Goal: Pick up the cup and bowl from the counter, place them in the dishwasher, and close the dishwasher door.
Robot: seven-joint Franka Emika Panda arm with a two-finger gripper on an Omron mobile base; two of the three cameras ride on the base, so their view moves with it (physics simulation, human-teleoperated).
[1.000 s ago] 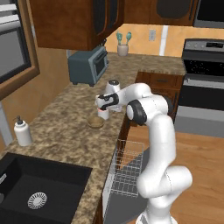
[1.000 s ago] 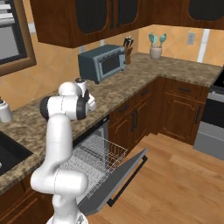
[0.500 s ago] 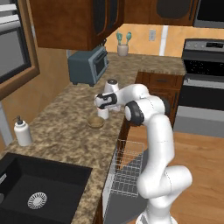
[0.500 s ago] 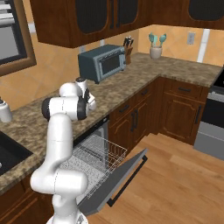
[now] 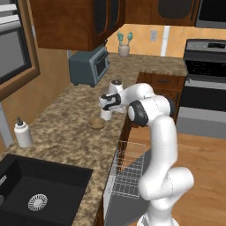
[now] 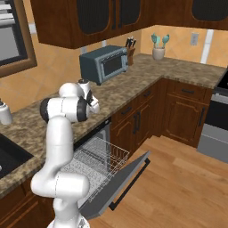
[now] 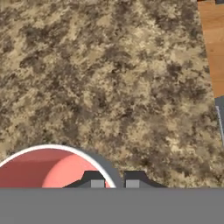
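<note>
Nothing much has shifted since the earlier frames: your gripper [image 7: 111, 180] still sits over the cup [image 7: 48, 168], fingertips [image 7: 96, 180] straddling its white rim, jaws narrow, grip uncertain. You see the bowl [image 5: 96, 123] just beside the gripper on the counter [image 5: 66, 114], the dishwasher door [image 6: 118, 189] down below it.
</note>
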